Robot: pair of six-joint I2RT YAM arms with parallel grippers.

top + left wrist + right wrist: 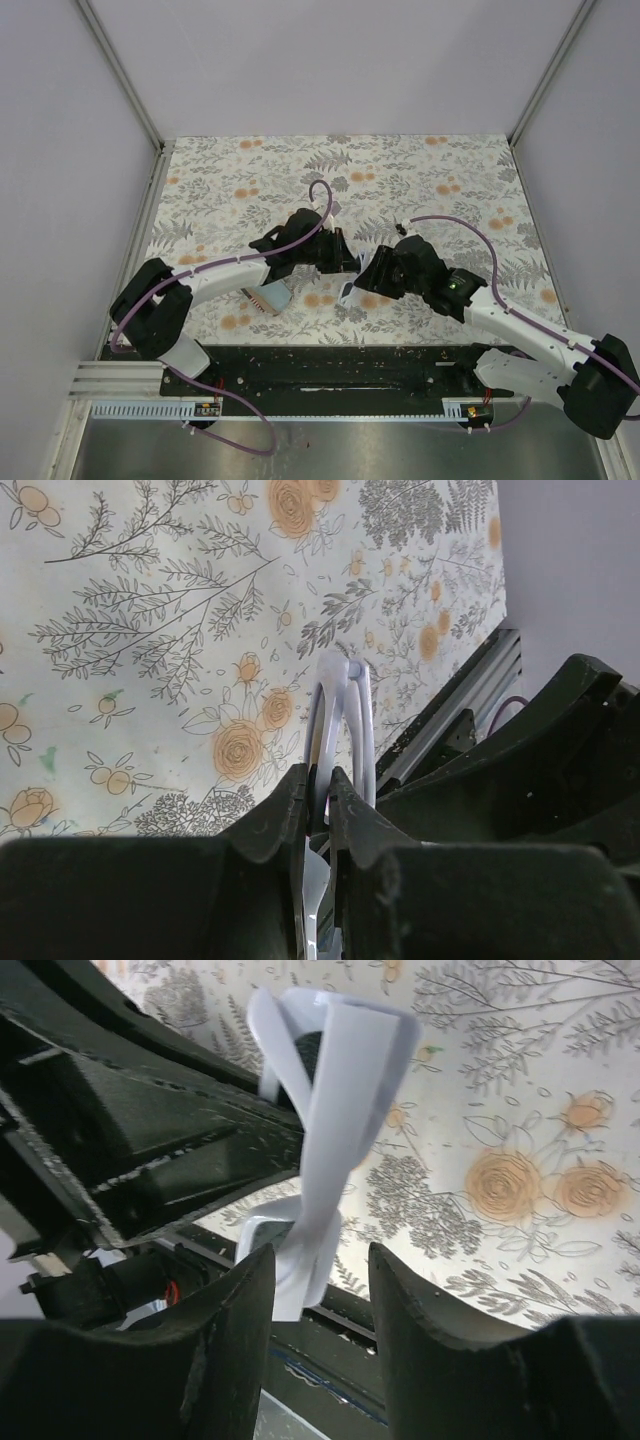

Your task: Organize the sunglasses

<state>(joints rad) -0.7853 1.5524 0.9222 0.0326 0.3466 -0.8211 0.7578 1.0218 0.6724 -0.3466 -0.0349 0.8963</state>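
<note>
1. Two grippers meet near the middle of the table (420, 170), slightly toward 6 o'clock. Bare floral surface runs on to 12 o'clock, and walls stand at 9 and 3 o'clock.
2. The left gripper (320, 785) is pinched nearly shut on the sunglasses (345, 710), gripping their pale frame.
3. The right gripper (320, 1265) stands half open. A pale strip of the frame hangs between its fingers, unclamped.
4. The top view hides most of the sunglasses behind the grippers; the wrist views show them better.

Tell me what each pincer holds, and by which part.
Left pincer clamps the sunglasses by a thin pale frame strip. Right pincer holds nothing; its jaws stand open around the frame.
</note>
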